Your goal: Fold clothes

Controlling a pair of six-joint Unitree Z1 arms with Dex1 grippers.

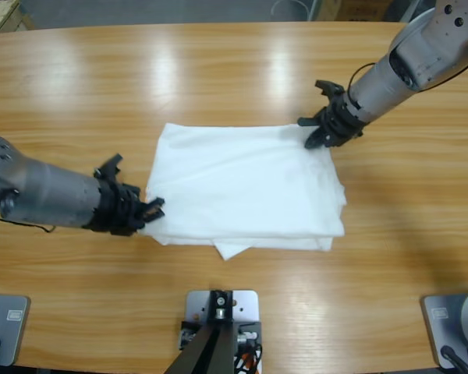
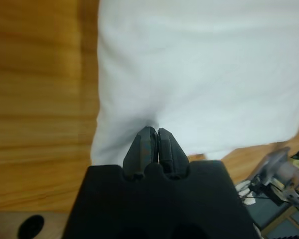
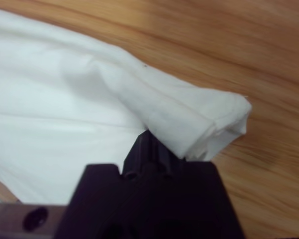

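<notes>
On the long wooden table (image 1: 234,70) we see the plain white cotton T-shirt (image 1: 246,187), folded into a rectangle at the centre. The left gripper (image 1: 150,209) pinches its lower-left edge, jaws pressed together on the cloth. The right gripper (image 1: 313,134) nips the upper-right corner, whose layers bunch over its closed jaws.
</notes>
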